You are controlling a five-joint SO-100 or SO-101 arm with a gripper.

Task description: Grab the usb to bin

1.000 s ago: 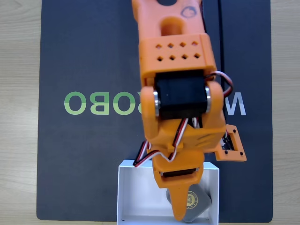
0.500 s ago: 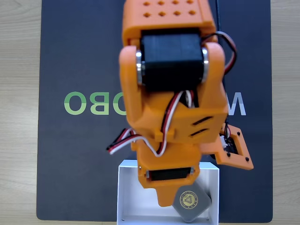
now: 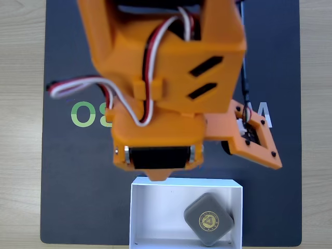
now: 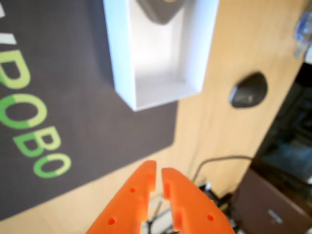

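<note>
The usb (image 3: 208, 219) lies emblem-up in the right part of the white bin (image 3: 155, 207) in the fixed view, clear of the arm; the bin sits on the dark mat (image 3: 78, 197); in the wrist view the orange gripper (image 4: 159, 171) is closed and empty above the wooden surface (image 4: 229, 58).
</note>
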